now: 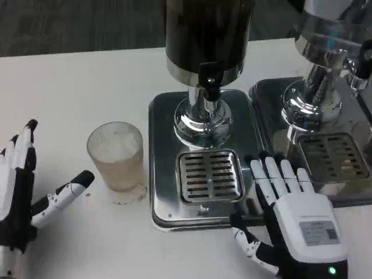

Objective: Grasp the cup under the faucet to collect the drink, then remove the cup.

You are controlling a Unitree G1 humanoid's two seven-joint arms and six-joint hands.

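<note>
i've got the cup (116,163) standing on the tabletop (70,87) just left of the dispenser tray (163,174), not under the faucet (210,81), so i judge the grasp comes first. my left robot hand (26,186) sits spread and empty near the cup, the right robot hand (290,215) spread flat over the tray's near right corner; next i'd close the left around the cup.
</note>
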